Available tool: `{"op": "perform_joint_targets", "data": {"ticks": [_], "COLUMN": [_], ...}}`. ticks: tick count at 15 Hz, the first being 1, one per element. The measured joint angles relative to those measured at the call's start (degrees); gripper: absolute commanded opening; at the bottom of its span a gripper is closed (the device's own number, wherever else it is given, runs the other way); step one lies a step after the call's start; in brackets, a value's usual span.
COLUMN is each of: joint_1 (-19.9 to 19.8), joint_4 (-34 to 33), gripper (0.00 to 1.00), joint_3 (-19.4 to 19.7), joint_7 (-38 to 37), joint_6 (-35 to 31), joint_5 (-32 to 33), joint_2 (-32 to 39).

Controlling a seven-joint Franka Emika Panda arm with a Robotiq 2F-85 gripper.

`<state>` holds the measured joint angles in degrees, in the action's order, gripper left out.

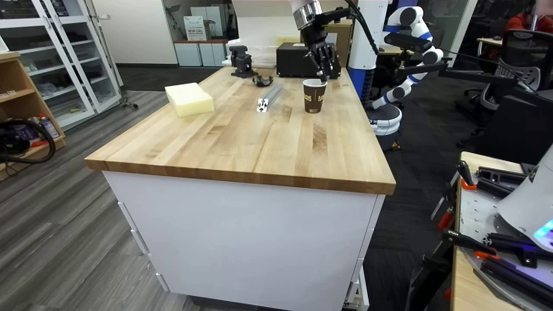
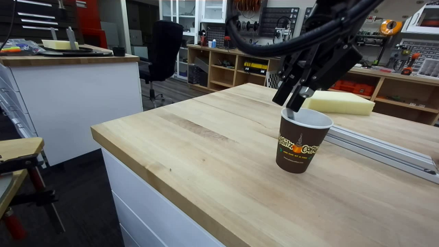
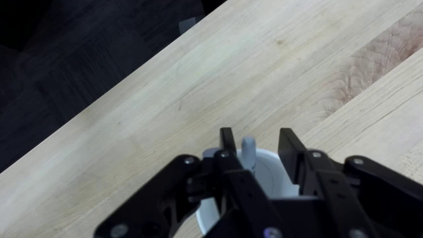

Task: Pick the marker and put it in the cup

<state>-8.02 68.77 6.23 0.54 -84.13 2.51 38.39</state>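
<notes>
Wrist view shows the marker [image 3: 249, 155] in the cup [image 3: 280, 173], one end showing past the rim. The jaws of the gripper [image 3: 256, 138] are released, parted on either side of the marker. In both exterior views the jaws are right at the rim, and the cup stands upright on the desk [image 2: 205, 164]. Near the cup lies a bar [image 1: 270, 98], between it and the foam [image 1: 189, 100]. Farther off, in an exterior view, are a vise [image 1: 242, 61] and a box [image 1: 291, 60].

the wooden tabletop [image 1: 233, 144] carries an upright cup [image 2: 301, 140], yellow block [image 1: 190, 99], metal bar [image 1: 271, 97], black box [image 1: 291, 60].
</notes>
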Motion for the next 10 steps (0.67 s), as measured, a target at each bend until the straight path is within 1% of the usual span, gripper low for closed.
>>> {"op": "perform_joint_targets", "data": {"ticks": [3, 4, 5, 7, 8, 9, 10], "joint_1": [0.01, 0.02, 0.03, 0.08, 0.18, 0.32, 0.42], "joint_4": [-1.08, -1.16, -1.16, -0.71, -0.21, 0.69, 1.48], "gripper": [0.90, 0.95, 0.99, 1.00, 0.96, 1.00, 1.00], "joint_3": [-0.15, -0.26, -0.39, -0.73, -0.85, -0.99, -1.15], "joint_7": [0.11, 0.17, 0.25, 0.42, 0.47, 0.48, 0.49], "joint_6": [-2.45, -4.31, -6.44, -11.16, -13.52, -15.64, -16.93], "joint_5": [-0.08, -0.08, -0.08, -0.08, -0.08, -0.08, -0.08], "joint_2": [-0.40, -0.69, -1.02, -2.11, -2.77, -3.68, -4.46]}}
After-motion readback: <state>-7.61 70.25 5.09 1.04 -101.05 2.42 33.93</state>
